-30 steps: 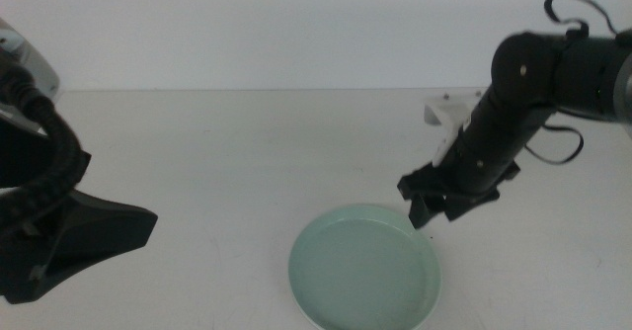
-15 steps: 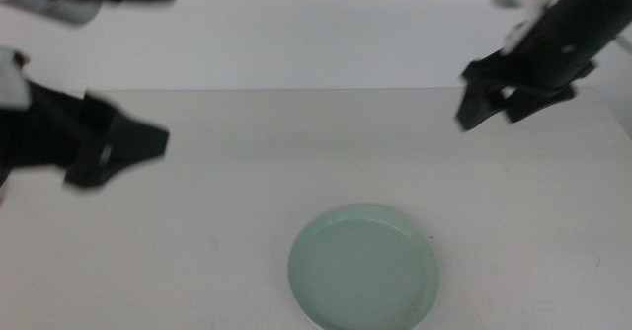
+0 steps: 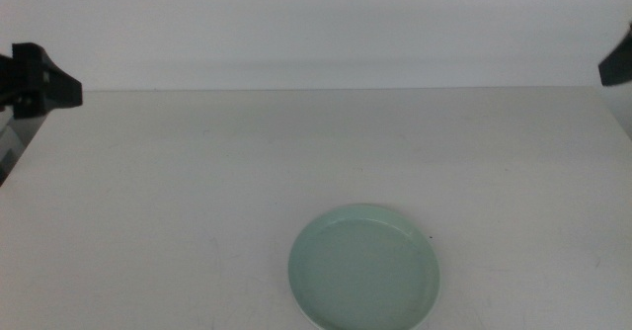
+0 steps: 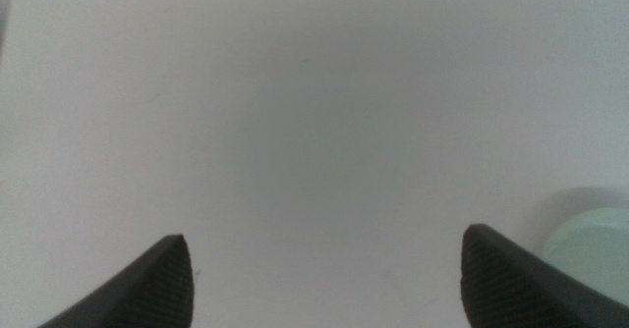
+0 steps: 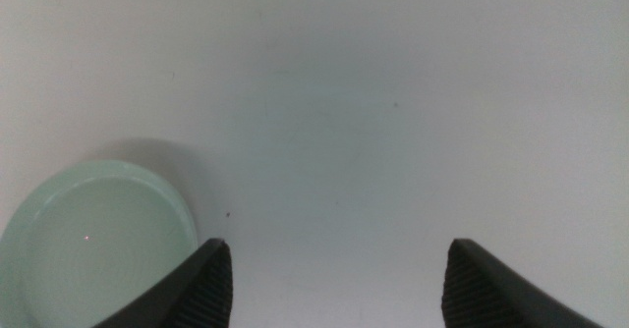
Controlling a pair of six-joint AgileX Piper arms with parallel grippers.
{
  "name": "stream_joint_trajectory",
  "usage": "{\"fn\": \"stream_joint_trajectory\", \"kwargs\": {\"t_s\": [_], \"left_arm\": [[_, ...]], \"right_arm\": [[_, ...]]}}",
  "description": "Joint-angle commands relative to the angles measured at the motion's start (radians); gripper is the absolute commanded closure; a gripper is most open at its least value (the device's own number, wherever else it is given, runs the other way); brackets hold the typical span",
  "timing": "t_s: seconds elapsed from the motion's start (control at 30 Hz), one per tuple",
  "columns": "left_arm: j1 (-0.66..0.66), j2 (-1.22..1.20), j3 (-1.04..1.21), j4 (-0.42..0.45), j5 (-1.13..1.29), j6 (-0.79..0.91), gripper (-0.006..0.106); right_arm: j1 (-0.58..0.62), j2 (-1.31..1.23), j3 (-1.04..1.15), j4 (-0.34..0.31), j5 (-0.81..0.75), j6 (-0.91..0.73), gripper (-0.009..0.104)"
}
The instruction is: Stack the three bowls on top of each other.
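One pale mint green bowl (image 3: 363, 268) rests flat on the white table near its front edge; it also shows in the left wrist view (image 4: 593, 252) and the right wrist view (image 5: 93, 242). Only this one of the three bowls can be made out; whether others lie beneath it cannot be told. My left gripper (image 4: 324, 235) hangs open high over bare table, well to the bowl's left. My right gripper (image 5: 336, 242) is likewise open and empty, high above the table to the bowl's right. In the middle view only dark tips of the left arm (image 3: 41, 78) and right arm (image 3: 618, 63) show at the picture's sides.
The white table (image 3: 247, 152) meets a pale wall at the back.
Both arms have pulled outward to the picture's sides, the right one also up. The right gripper, which was at the bowl's far right rim, has left it. The bowl has not moved.
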Motion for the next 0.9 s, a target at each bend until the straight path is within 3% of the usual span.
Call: {"fn": "stream_joint_trajectory", "kwargs": {"t_s": [0.0, 0.13, 0.37, 0.53, 0.87], "left_arm": [[0.003, -0.084, 0.03, -0.119, -0.085, 0.062, -0.005], [-0.015, -0.227, 0.185, -0.204, -0.245, 0.139, -0.005], [-0.115, -0.457, 0.441, -0.218, -0.529, 0.266, -0.005], [-0.125, -0.516, 0.549, -0.247, -0.699, 0.262, -0.005], [-0.125, -0.552, 0.567, -0.247, -0.693, 0.26, -0.005]], "right_arm": [[-0.011, -0.112, 0.086, 0.03, -0.153, -0.024, 0.04], [-0.011, -0.266, 0.313, 0.026, -0.377, -0.063, 0.041], [-0.011, -0.484, 0.633, 0.023, -0.723, -0.127, 0.044], [-0.011, -0.557, 0.712, 0.019, -0.775, -0.183, 0.047], [-0.011, -0.562, 0.718, 0.023, -0.774, -0.193, 0.051]]}}
